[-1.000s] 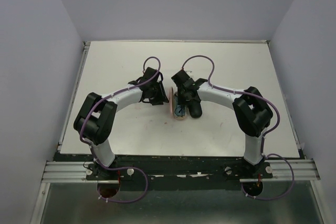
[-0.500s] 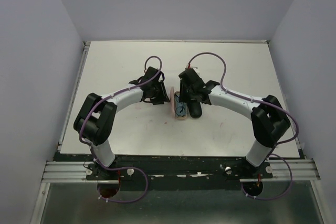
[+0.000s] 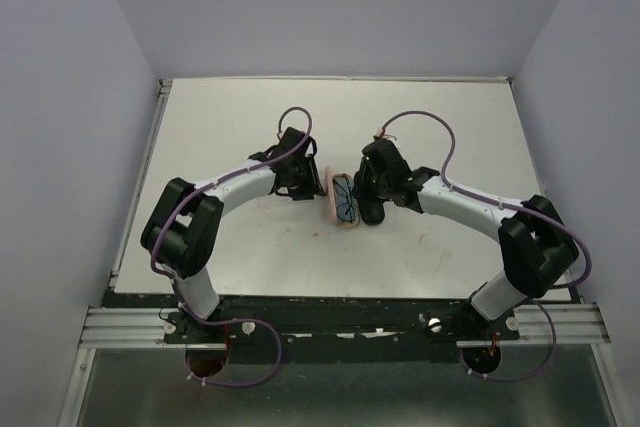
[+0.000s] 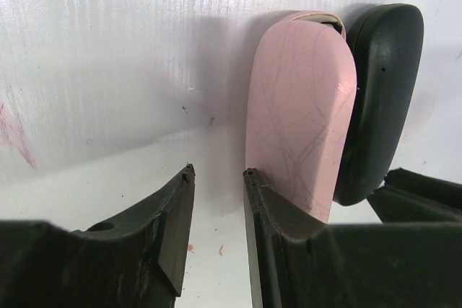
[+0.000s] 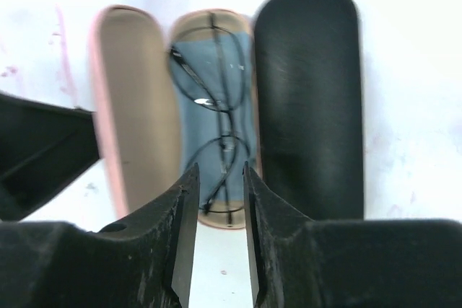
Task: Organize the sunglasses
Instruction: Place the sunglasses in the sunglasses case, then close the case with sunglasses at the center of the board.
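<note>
Swinging its elbow outward since the earlier frame, the right arm is drawing the right gripper (image 3: 372, 190) back from the pink case (image 3: 330, 197) on the tabletop (image 3: 240, 127). Left wrist view: the left gripper (image 4: 216, 174), half-open and empty, is resting one finger against the upright lid (image 4: 299, 106) — apparently propping it. Right wrist view: narrowly parted jaws are gripping nothing, hovering over the sunglasses (image 5: 216, 117) lying inside the open case — beside a black case (image 5: 307, 99).
</note>
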Controlling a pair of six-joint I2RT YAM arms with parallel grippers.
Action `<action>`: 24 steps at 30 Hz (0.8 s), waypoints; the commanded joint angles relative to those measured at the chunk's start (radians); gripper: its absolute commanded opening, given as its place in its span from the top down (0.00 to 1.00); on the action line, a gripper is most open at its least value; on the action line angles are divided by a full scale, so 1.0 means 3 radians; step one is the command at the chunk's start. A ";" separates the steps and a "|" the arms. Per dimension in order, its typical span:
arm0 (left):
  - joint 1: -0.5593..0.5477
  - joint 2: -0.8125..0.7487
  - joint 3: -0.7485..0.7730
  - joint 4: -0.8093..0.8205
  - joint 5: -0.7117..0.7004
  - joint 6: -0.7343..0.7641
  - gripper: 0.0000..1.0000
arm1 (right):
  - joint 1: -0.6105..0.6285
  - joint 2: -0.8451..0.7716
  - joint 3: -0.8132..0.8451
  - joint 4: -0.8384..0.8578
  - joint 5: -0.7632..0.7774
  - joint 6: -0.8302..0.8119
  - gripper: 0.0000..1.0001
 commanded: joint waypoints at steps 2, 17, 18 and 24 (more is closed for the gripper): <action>-0.0054 -0.0077 0.0126 -0.0104 -0.0113 0.0023 0.57 | -0.0121 0.0090 -0.0220 0.0176 -0.0139 0.0188 0.66; -0.0084 -0.0001 0.0218 -0.0211 -0.0180 0.0023 0.57 | -0.0172 0.0325 -0.0220 0.0310 -0.0216 0.0152 0.78; -0.0084 0.0009 0.0228 -0.0221 -0.0180 0.0028 0.57 | -0.0193 0.0350 -0.0210 0.0259 -0.0139 0.0178 0.78; -0.0089 0.0020 0.0228 -0.0211 -0.0175 0.0044 0.57 | -0.0321 0.0295 -0.0292 0.0222 0.0117 0.0321 0.79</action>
